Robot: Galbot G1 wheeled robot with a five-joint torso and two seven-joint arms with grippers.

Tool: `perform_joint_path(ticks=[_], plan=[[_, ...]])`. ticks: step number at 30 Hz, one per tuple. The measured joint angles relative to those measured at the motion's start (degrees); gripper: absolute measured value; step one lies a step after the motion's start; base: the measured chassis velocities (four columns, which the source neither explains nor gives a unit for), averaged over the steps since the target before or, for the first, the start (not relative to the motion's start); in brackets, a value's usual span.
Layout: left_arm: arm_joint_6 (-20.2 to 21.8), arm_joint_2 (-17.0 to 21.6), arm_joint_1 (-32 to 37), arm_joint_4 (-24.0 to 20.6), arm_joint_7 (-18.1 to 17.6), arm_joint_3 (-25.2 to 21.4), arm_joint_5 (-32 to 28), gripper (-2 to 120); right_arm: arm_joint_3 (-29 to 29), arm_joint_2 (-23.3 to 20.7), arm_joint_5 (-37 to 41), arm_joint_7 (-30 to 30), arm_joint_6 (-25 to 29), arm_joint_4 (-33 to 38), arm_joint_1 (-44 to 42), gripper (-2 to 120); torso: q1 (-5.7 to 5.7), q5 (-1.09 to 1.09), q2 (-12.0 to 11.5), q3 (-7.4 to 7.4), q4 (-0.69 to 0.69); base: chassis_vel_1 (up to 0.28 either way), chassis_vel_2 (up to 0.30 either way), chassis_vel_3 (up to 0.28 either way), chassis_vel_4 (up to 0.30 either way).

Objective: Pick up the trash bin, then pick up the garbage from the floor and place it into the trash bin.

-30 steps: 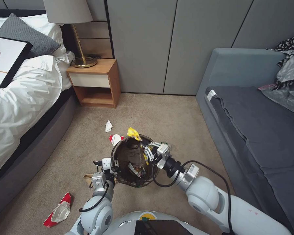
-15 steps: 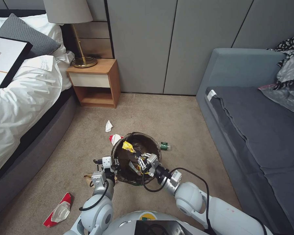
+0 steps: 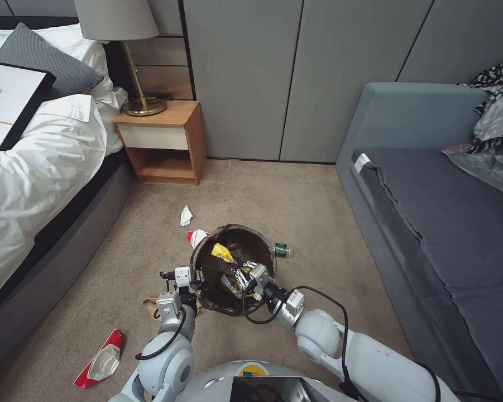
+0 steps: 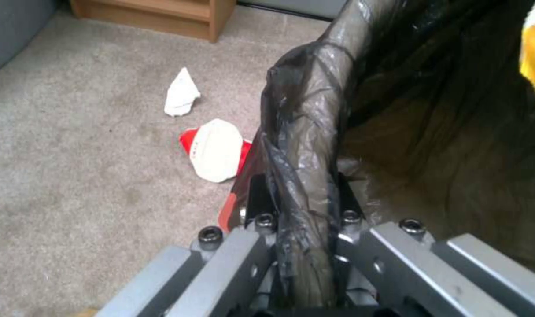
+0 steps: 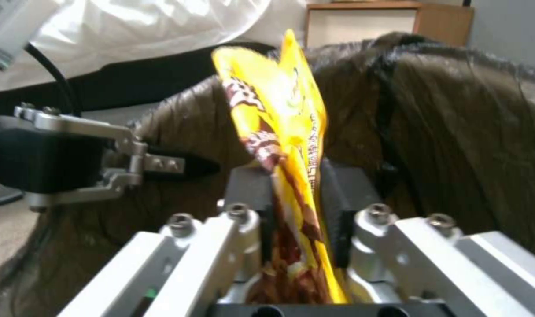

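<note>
Right wrist view: the yellow wrapper (image 5: pixel 285 132) stands upright, clamped between the right gripper (image 5: pixel 291 207) pads, already inside the trash bin (image 3: pixel 233 268) mouth, so letting go would drop it straight down. The left gripper (image 4: pixel 297 207) is clenched on the bin's lined rim, holding it beside the floor litter.

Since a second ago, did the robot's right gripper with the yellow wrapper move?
Yes. The right gripper, shut on the yellow wrapper, came down from the far rim into the trash bin, away from the nightstand and towards the robot.
</note>
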Motion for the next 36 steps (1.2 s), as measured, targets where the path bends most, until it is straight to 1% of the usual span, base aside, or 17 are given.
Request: perform_joint_path(ticks=[1,2,5,7,10,11,12,13,14,15,17,18,19,21,23,29,36], plan=[[0.0,0.0,0.0,0.03,-0.01,0.0,0.0,2,-0.06,0.06,-0.07,0.11,-0.01,-0.1,0.02,25,0.0,0.0,0.0,0.0,0.0,0.0,0.0,0.0,0.0],[0.0,0.0,0.0,0.03,-0.01,0.0,0.0,2,-0.06,0.06,-0.07,0.11,-0.01,-0.1,0.02,25,0.0,0.0,0.0,0.0,0.0,0.0,0.0,0.0,0.0],[-0.01,0.0,-0.02,0.06,-0.03,0.0,-0.01,2,-0.16,0.09,-0.12,0.23,-0.02,-0.14,0.04,34,0.0,0.0,0.0,0.0,0.0,0.0,0.0,0.0,0.0],[-0.01,0.0,-0.02,0.06,-0.03,0.0,-0.01,2,-0.16,0.09,-0.11,0.24,-0.02,-0.14,0.04,36,0.0,0.0,0.0,0.0,0.0,0.0,0.0,0.0,0.0],[-0.01,0.0,-0.04,0.07,-0.04,-0.01,-0.02,2,-0.21,0.1,-0.12,0.35,-0.03,-0.14,0.07,51,0.0,0.0,0.0,0.0,0.0,0.0,0.0,0.0,0.0],[-0.01,0.0,-0.04,0.07,-0.04,-0.01,-0.02,2,-0.21,0.1,-0.12,0.35,-0.03,-0.14,0.07,51,0.0,0.0,0.0,0.0,0.0,0.0,0.0,0.0,0.0],[-0.02,0.0,-0.06,0.07,-0.04,-0.03,-0.04,2,-0.24,0.1,-0.11,0.43,-0.06,-0.14,0.11,60,0.0,0.0,0.0,0.0,0.0,0.0,0.0,0.0,0.0],[-0.02,0.0,-0.07,0.07,-0.05,-0.03,-0.06,2,-0.25,0.1,-0.1,0.46,-0.08,-0.12,0.12,62,0.0,0.0,0.0,0.0,0.0,0.0,0.0,0.0,0.0],[-0.02,0.0,-0.1,0.09,-0.06,-0.04,-0.08,2,-0.27,0.08,-0.07,0.5,-0.12,-0.04,0.18,73,0.0,0.0,0.0,0.0,0.0,0.0,0.0,0.0,0.0],[-0.02,0.0,-0.1,0.09,-0.06,-0.04,-0.08,2,-0.27,0.08,-0.07,0.5,-0.12,-0.04,0.18,73,0.0,0.0,0.0,0.0,0.0,0.0,0.0,0.0,0.0],[-0.03,-0.02,-0.25,0.26,-0.08,-0.02,-0.12,2,-0.27,0.02,-0.04,0.65,-0.21,0.2,0.34,83,0.0,0.0,0.0,0.0,0.0,0.0,0.0,0.0,0.0],[-0.03,-0.06,-0.32,0.32,-0.09,0.01,-0.14,2,-0.27,0.02,-0.03,0.8,-0.28,0.35,0.35,86,0.0,0.0,0.0,0.0,0.0,0.0,0.0,0.0,0.0],[-0.03,-0.06,-0.32,0.32,-0.09,0.01,-0.14,2,-0.27,0.02,-0.03,0.8,-0.28,0.35,0.35,86,0.0,0.0,0.0,0.0,0.0,0.0,0.0,0.0,0.0],[-0.03,-0.06,-0.54,0.42,-0.15,0.03,-0.25,2,-0.16,-0.08,0.02,0.99,-0.36,0.75,0.21,96,0.0,0.0,0.0,0.0,0.0,0.0,0.0,0.0,0.0],[-0.04,0.09,-0.69,0.44,-0.21,0.03,-0.39,2,0.04,-0.28,0.04,1.07,-0.36,1.03,-0.04,99,0.0,0.0,0.0,0.0,0.0,0.0,0.0,0.0,0.0],[-0.03,0.27,-0.77,0.44,-0.27,0.03,-0.57,2,0.72,-0.41,0.16,1.4,-0.5,2.15,-0.48,100,0.0,0.0,0.0,0.0,0.0,0.0,0.0,0.0,0.0],[-0.04,0.37,-0.69,0.38,-0.29,-0.18,-0.64,2,3.59,-0.89,0.52,1.75,-0.77,6.59,-1.61,100,0.0,0.0,0.0,0.0,0.0,0.0,0.0,0.0,0.0]])
